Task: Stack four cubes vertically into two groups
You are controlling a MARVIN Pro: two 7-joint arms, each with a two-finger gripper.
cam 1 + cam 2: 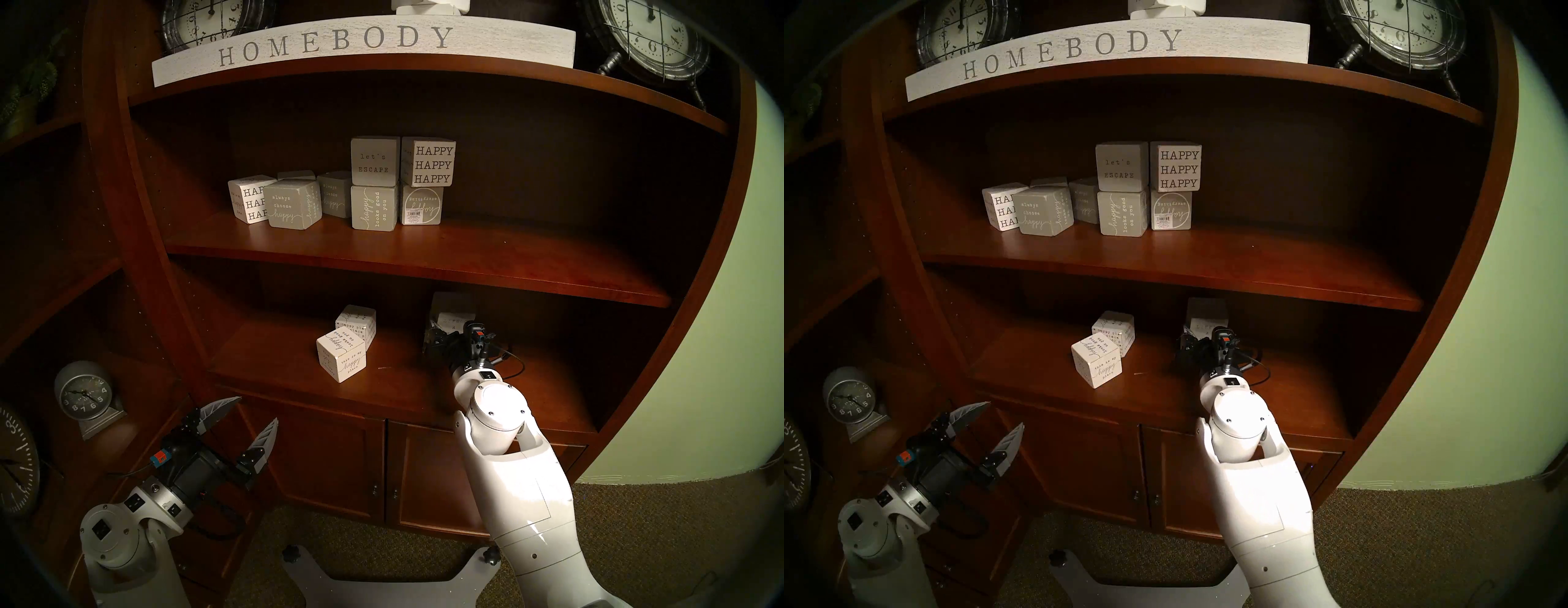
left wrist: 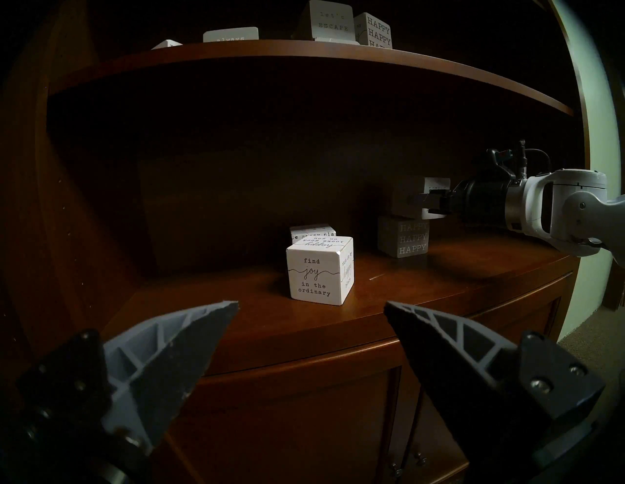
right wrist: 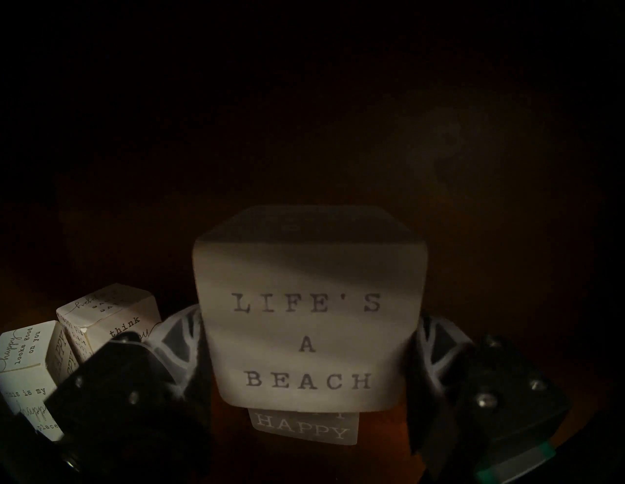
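Note:
Two white cubes with small black lettering stand on the lower shelf [image 1: 297, 382], the front one [image 1: 341, 356] touching the rear one [image 1: 356, 322]; both also show in the left wrist view, front [image 2: 319, 270] and rear [image 2: 313, 231]. To their right, my right gripper [image 3: 309, 338] is shut on the grey "LIFE'S A BEACH" cube [image 3: 309, 311]. It holds that cube right over the grey "HAPPY HAPPY HAPPY" cube [image 2: 404, 238]. Whether the two touch I cannot tell. My left gripper [image 1: 258, 409] hangs open and empty in front of the shelf's left end, a little higher than the shelf.
The middle shelf board [image 1: 424, 263] runs close above the lower shelf and carries several other lettered cubes [image 1: 373, 208]. A "HOMEBODY" sign [image 1: 339, 42] and clocks [image 1: 649, 38] sit higher up. Cabinet doors [image 1: 339, 458] are below, and a small clock [image 1: 82, 397] stands at the left.

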